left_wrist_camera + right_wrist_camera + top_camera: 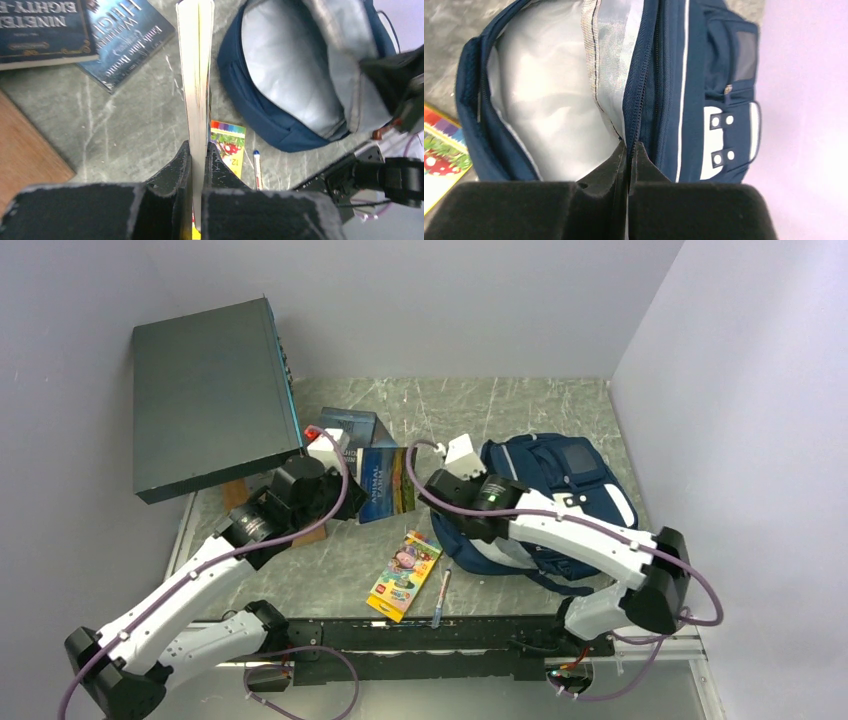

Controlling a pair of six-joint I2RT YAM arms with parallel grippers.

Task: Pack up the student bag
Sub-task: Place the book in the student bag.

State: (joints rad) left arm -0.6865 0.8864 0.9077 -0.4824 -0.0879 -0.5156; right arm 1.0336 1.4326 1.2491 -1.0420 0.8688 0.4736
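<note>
The student bag is a navy backpack lying at the right of the table, its main compartment open and the pale grey lining showing. My right gripper is shut on the zippered edge of the bag's opening, at the bag's left end. My left gripper is shut on a thin paperback book. It holds the book on edge above the table, left of the bag. From above, the book's blue and green cover shows between the two arms.
A big dark grey-green flat box leans at the back left. Two dark books lie on the table behind the held book. A colourful crayon box and a pen lie near the front edge. A brown board lies at the left.
</note>
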